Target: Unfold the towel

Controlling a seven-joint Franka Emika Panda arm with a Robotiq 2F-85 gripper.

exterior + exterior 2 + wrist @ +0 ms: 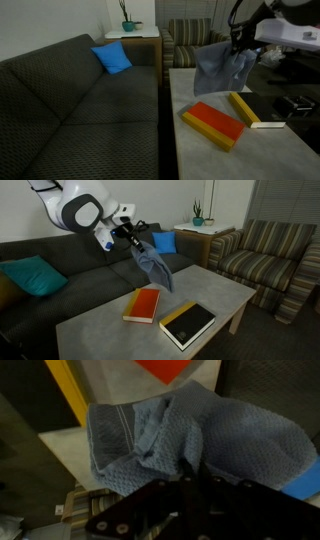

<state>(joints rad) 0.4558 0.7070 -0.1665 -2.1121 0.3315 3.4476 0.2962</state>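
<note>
Towel (155, 268) hung bunched and wrinkled from the claw (131, 240) over the table (222, 296). The claw was clamped on its top part, the rest drooping loose.

Table (185, 95): far end bare, but the towel (222, 68) hangs over it. Near left strip also open. Two books (258, 108) fill the middle and right (close together, little room between). Sofa (70, 100) runs close along the left edge; armchair (190, 40) stands beyond the far end.
</note>
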